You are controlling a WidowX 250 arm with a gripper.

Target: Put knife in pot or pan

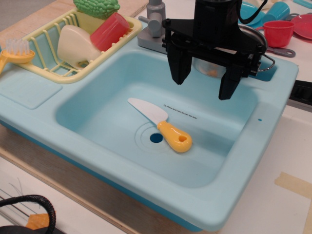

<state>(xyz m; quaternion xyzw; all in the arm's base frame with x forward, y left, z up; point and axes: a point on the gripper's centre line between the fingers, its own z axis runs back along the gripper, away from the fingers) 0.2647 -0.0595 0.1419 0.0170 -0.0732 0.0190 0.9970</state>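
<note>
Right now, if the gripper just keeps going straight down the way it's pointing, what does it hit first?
Probably the bare sink floor, to the right of the knife. The open gripper points down into the basin, and nothing shows under it, though depth is hard to judge.

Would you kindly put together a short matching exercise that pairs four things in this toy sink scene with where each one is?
Things:
1. knife
2. brush
3. pot
4. gripper

Places:
A. on the sink's rim at the back right, largely hidden behind the arm
B. lying flat on the basin floor next to the drain hole
C. hanging open above the basin, holding nothing
D. at the left end of the yellow dish rack

Pairs: 1-B, 2-D, 3-A, 4-C
</note>
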